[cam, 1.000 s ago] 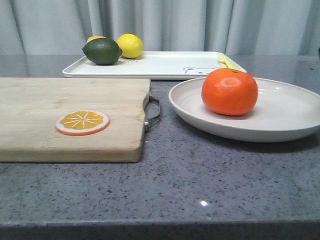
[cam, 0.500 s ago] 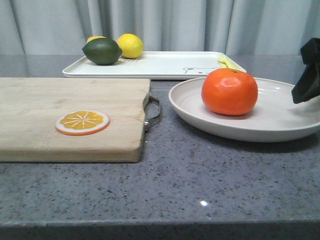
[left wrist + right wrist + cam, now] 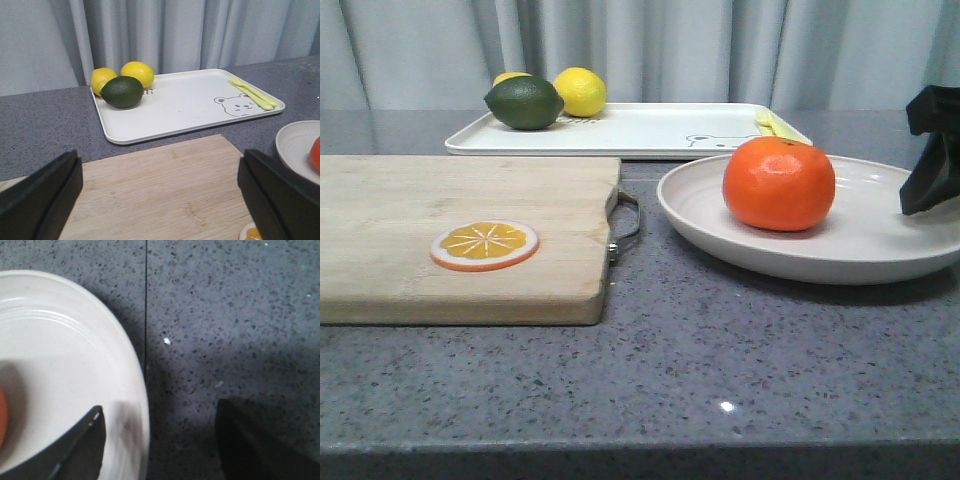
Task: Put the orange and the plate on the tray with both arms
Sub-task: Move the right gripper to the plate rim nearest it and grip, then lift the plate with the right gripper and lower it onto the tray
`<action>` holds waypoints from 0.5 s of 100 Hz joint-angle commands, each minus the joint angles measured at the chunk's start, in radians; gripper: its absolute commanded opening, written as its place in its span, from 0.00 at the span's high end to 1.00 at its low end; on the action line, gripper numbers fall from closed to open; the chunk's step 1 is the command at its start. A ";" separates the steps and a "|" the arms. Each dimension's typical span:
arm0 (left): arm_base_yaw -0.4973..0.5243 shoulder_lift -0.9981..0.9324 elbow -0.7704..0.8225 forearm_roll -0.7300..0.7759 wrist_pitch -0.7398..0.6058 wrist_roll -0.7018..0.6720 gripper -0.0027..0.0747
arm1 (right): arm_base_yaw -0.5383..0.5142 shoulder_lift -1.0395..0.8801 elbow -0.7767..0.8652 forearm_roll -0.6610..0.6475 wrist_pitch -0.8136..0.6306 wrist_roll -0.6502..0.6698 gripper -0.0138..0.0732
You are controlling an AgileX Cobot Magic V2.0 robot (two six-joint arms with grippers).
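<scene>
The orange [image 3: 779,183] sits on the off-white plate [image 3: 840,255] at the right of the table. The white tray [image 3: 640,130] with a bear drawing lies behind, also in the left wrist view [image 3: 190,100]. My right gripper [image 3: 160,445] is open, one finger over the plate's rim [image 3: 135,390] and one over the bare table; it shows at the front view's right edge [image 3: 930,160]. My left gripper [image 3: 160,200] is open above the wooden cutting board [image 3: 165,190], apart from it. A sliver of the orange shows in the right wrist view [image 3: 2,420].
A dark green lime [image 3: 524,102] and two lemons [image 3: 580,91] lie at the tray's left end, yellow utensils [image 3: 775,125] at its right. An orange slice disc [image 3: 485,245] lies on the cutting board [image 3: 460,235]. Curtains hang behind.
My right gripper has come into the front view from the right and now hangs at the plate's right rim. The orange, plate and tray have not moved.
</scene>
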 commanded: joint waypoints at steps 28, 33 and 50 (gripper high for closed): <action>0.003 -0.003 -0.028 -0.003 -0.067 0.000 0.18 | -0.003 -0.006 -0.021 0.067 -0.026 -0.005 0.75; 0.003 -0.003 -0.028 -0.003 -0.067 0.000 0.18 | -0.003 -0.006 -0.021 0.074 -0.031 -0.005 0.80; 0.003 -0.003 -0.028 -0.003 -0.067 0.000 0.18 | -0.003 -0.006 -0.021 0.119 -0.049 -0.005 0.92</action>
